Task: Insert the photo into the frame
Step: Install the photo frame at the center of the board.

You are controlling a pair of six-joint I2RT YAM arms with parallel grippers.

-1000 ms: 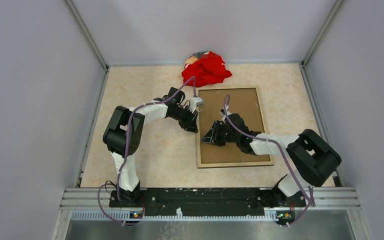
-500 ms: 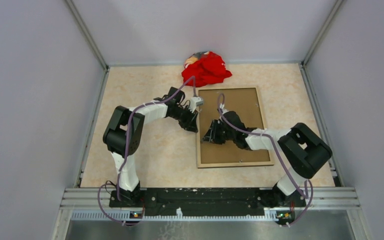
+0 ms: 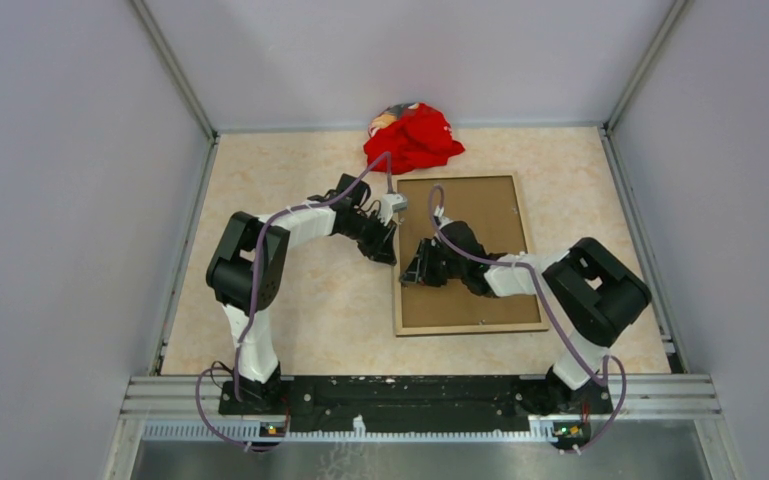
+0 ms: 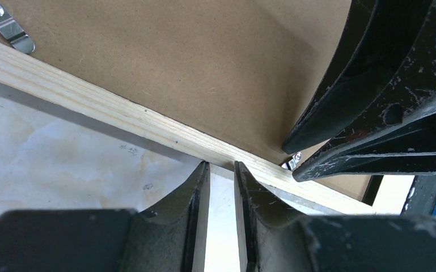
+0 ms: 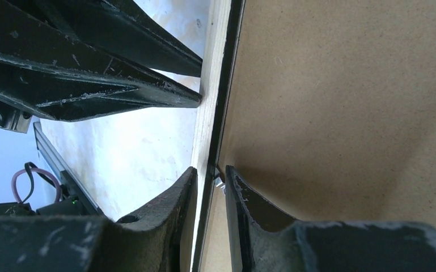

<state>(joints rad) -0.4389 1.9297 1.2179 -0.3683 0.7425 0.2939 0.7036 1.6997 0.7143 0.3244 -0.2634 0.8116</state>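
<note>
The frame [image 3: 399, 300] lies face down on the table, pale wood rail up, with the brown backing board [image 3: 480, 290] inside it. The photo is hidden. My left gripper [image 3: 392, 255] sits outside the frame's left rail [image 4: 90, 102], its tips [image 4: 221, 164] touching the wood, nearly closed with only table showing in the thin gap. My right gripper [image 3: 412, 278] is on the same rail from the inside. Its tips [image 5: 211, 169] are almost closed over the rail's black inner lip, right at a small metal tab [image 5: 220, 182]. I cannot tell whether it grips the tab.
A crumpled red cloth [image 3: 415, 138] lies at the back, just beyond the frame's far edge. Another metal clip [image 4: 8, 28] sits on the backing near the rail. Grey walls enclose the table on three sides. The two grippers are a few centimetres apart.
The right arm's elbow has swung left and folded in. Its gripper has slid slightly left onto the frame's left rail. The left arm has not moved.
</note>
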